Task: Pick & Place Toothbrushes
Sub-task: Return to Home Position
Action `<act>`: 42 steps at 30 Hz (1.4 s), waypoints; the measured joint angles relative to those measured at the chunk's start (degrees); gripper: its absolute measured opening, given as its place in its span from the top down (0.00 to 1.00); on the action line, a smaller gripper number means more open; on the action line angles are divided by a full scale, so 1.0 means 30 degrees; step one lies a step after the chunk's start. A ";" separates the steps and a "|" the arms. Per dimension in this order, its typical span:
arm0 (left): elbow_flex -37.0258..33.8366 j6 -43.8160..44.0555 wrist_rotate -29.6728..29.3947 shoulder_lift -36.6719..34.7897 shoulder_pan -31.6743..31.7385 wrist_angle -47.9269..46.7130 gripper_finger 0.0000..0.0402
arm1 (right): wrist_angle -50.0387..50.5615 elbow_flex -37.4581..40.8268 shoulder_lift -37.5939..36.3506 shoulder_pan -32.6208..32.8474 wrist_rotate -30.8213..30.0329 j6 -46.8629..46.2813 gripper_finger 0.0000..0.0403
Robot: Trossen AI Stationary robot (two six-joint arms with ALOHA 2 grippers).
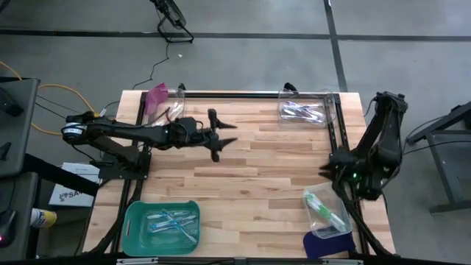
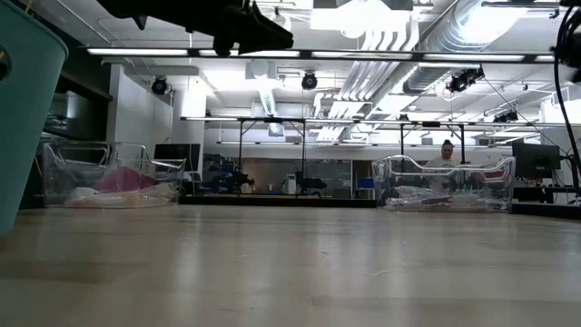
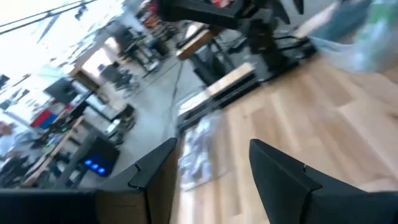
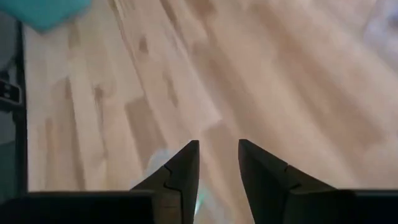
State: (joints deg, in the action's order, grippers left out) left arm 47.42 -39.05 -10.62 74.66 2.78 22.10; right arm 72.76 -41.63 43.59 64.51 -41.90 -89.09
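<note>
Hard to read: the left transparent bin (image 1: pixel 163 104) at the far left corner of the table (image 1: pixel 265 177) holds a pink-purple mass, individual pieces not resolvable in high or low view; the left wrist view is smeared, showing a clear bin with pale contents beyond the fingers; in the right wrist view a pale blur under the fingers cannot be identified; the low view cuts the teal bin (image 1: pixel 136 221) down to one wall at its edge, and a person (image 2: pixel 447 153) is partly hidden behind the right transparent bin (image 1: pixel 324 110). Containers: toothbrushes (image 1: pixel 171 221) lie loose in the teal bin at the near left; green ones in the white bin (image 1: pixel 318 193) at the near right; pale ones in the right transparent bin. Left end effector (image 1: pixel 224 135) hangs over the table's middle, fingers wide apart, holding nothing; right end effector (image 4: pixel 219 146) is tucked by the white bin, fingers narrowly parted, empty.
</note>
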 joint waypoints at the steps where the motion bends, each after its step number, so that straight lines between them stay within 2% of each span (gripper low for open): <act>1: 0.0000 0.0084 0.0025 -0.0210 0.0327 -0.0141 0.52 | 0.0284 0.0000 -0.0485 0.0000 -0.0770 0.0716 0.74; 4: 0.0000 0.0159 0.0396 -0.1128 0.1306 -0.1455 0.52 | 0.0776 0.0000 -0.1632 -0.0009 -0.2688 0.3003 0.75; 9: -0.0007 0.0660 0.1211 -0.2903 0.3310 -0.4160 0.52 | 0.1277 -0.0024 -0.3452 -0.0015 -0.4439 0.5643 0.76; 14: -0.0007 0.0569 0.2435 -0.4427 0.4999 -0.5758 0.52 | 0.1199 -0.0473 -0.5206 0.0000 -0.4309 0.6746 0.77; 17: 0.0000 -0.0005 0.2460 -0.5007 0.5755 -0.6807 0.52 | 0.1093 -0.0904 -0.5987 -0.0005 -0.3817 0.7596 0.77; 21: -0.0007 -0.0208 0.2684 -0.5378 0.6739 -0.8006 0.52 | 0.0594 -0.1762 -0.6756 0.0000 -0.3074 0.9060 0.77; 28: -0.0007 -0.0551 0.3421 -0.5364 0.7844 -0.8331 0.52 | 0.0352 -0.2572 -0.7453 -0.0003 -0.3531 1.1762 0.77; 31: -0.0007 -0.0595 0.3757 -0.5305 0.8525 -0.8450 0.52 | 0.0213 -0.2572 -0.7619 -0.0007 -0.5278 1.3206 0.77; 35: -0.0254 -0.1010 0.6012 -0.5305 0.9838 -0.8144 0.52 | -0.0724 -0.2572 -0.7701 0.0000 -0.7563 1.5291 0.77; 42: -0.2778 -0.0194 0.8676 -0.6263 1.1985 -0.5240 0.52 | -0.1716 -0.2298 -0.7708 -0.0007 -1.1765 1.5193 0.77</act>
State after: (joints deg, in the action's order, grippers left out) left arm 39.09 -39.64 15.40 55.87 38.73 6.39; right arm 67.61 -48.52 20.47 64.49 -77.19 -43.51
